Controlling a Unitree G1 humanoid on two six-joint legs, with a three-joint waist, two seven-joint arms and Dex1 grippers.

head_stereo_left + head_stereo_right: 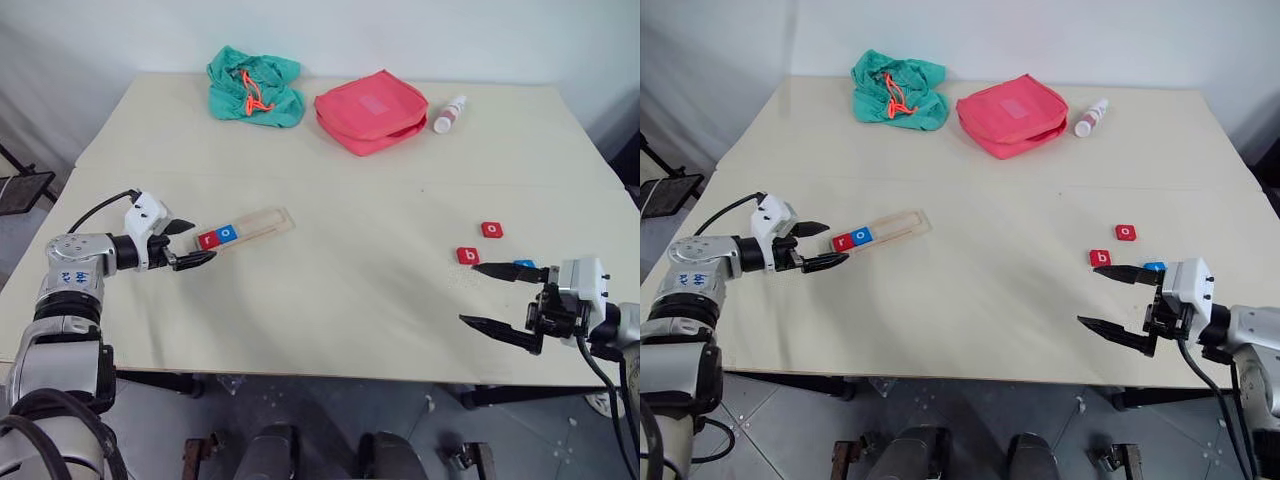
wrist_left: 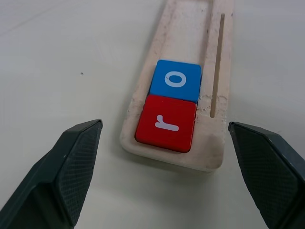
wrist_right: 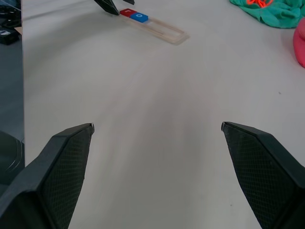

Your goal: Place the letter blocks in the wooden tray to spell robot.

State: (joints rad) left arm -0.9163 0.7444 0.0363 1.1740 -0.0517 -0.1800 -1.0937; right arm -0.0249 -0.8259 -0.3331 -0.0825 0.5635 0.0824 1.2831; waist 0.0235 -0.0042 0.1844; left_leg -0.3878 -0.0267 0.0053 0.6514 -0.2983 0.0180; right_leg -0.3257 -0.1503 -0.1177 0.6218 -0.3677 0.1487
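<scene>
We see red r point(image 2: 166, 123) and blue o point(image 2: 175, 80) in the wooden tray point(image 1: 262, 224), left; three blocks point(image 1: 467, 255) lie right.

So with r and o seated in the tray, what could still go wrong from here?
The open left gripper sits right at the wooden tray end; a nudge could shift it and unseat the red r and blue o. The blue tile lies partly hidden behind the open right gripper, so it could get knocked aside.
</scene>
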